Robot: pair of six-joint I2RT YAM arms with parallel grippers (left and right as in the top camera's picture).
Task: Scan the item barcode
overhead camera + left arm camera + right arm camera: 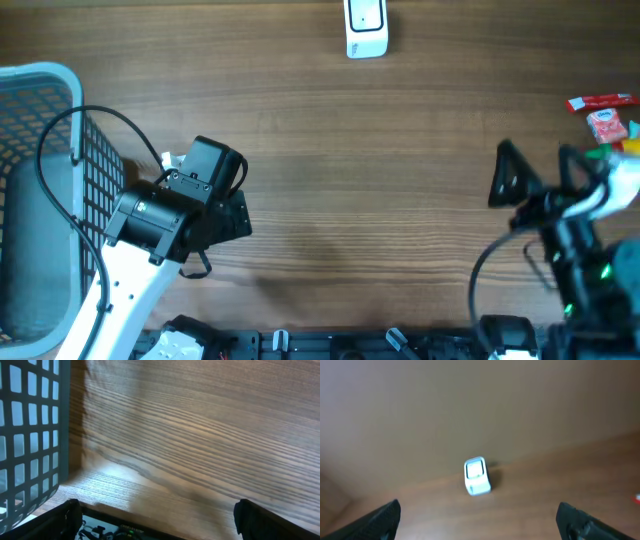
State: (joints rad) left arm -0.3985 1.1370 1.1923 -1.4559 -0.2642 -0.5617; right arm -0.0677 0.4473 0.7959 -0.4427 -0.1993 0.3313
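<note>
A white barcode scanner [365, 28] stands at the far middle of the wooden table; in the right wrist view this scanner [477, 476] lies straight ahead and well beyond the fingers. A long red packet [603, 101] and a small pink packet [608, 125] lie at the right edge. My right gripper [540, 170] hovers just left of them, open and holding nothing [480, 520]. At the left my left gripper [215, 195] is next to the basket, open and with nothing in it [160, 520], above bare wood near the table's front edge.
A light blue wire basket [40, 90] fills the left side; its dark mesh wall [30, 435] is close on the left in the left wrist view. Green and yellow wrappers [625, 148] sit partly under the right arm.
</note>
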